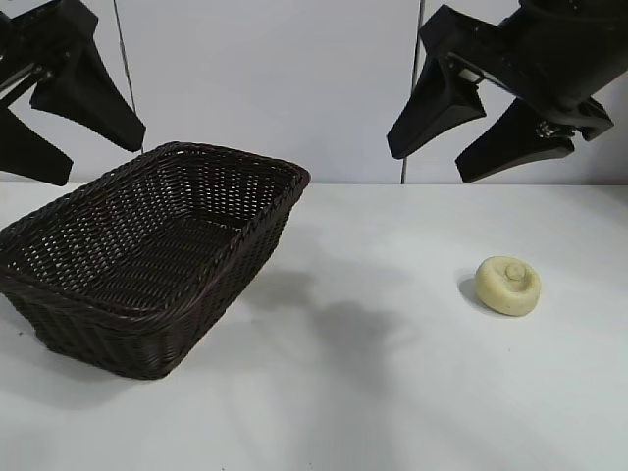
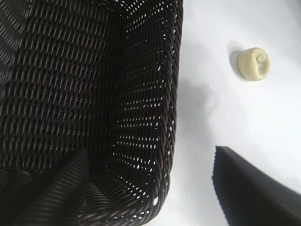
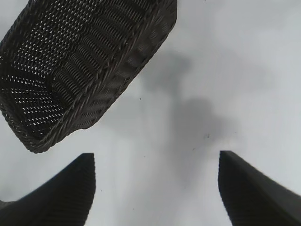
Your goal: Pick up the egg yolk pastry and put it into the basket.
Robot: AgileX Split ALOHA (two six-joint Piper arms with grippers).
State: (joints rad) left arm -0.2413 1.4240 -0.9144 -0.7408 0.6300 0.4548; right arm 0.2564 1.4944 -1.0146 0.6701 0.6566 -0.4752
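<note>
Exterior view: a large rectangular dark brown woven wicker basket (image 1: 147, 260) stands toward the left edge of the white worktop (image 1: 373, 392), nothing inside it. The small pale yellow domed egg yolk pastry (image 1: 508, 285) with a raised knob lies on the bare worktop toward the right edge, well apart from the basket. Left gripper (image 1: 74, 137) hangs above the basket's left end, jaws spread, holding nothing. Right gripper (image 1: 481, 128) hangs above and behind the pastry, jaws apart, holding nothing. Left wrist view: basket interior bare; pastry (image 2: 254, 64) on the worktop beyond the braided rim. Right wrist view: spread black fingers (image 3: 249, 188) over bare worktop, basket (image 3: 84, 66) farther off.
</note>
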